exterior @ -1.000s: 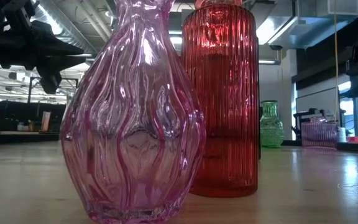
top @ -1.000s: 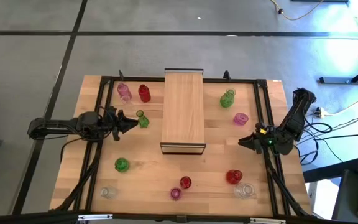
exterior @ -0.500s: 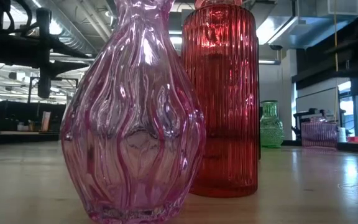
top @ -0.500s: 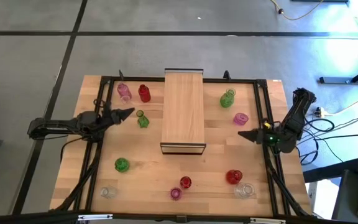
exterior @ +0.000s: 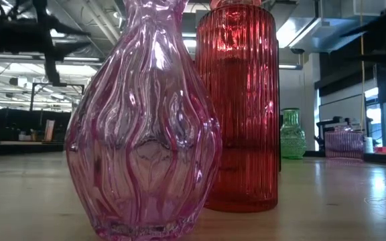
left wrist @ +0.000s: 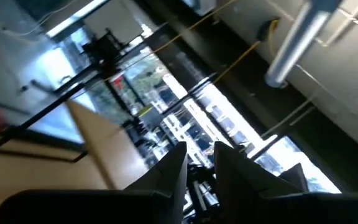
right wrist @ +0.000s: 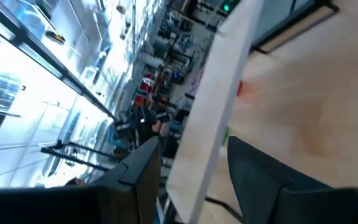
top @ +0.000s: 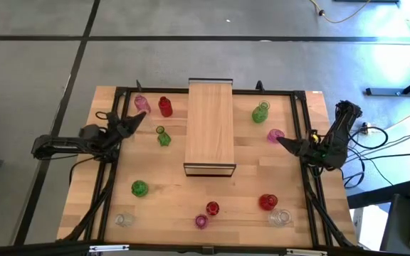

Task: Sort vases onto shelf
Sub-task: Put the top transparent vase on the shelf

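While both arms hang over the desk [top: 84, 206] edges, the shelf [top: 210, 124] lies lengthwise at desk centre, betw. the two claws, top bare, no vase on it.

Left claw [top: 139, 119], empty, fingers [left wrist: 173, 171] a narrow gap apart; pink vase [top: 142, 105] just beyond its tip, red vase [top: 165, 107] next to that, small green vase [top: 163, 136] near on the shelf side.

Right claw [top: 282, 141], empty, fingers [right wrist: 143, 165] moderately apart; pink vase [top: 275, 135] right at its tip, can't tell if touching; green vase [top: 260, 112] a bit past that.

Well nearer than both claws, along the near desk edge: green vase [top: 139, 188], clear vase [top: 124, 220], red vase [top: 212, 209], small pink vase [top: 201, 221], red vase [top: 267, 202], clear vase [top: 280, 217].

Low view: pink and red vases fill the frame.
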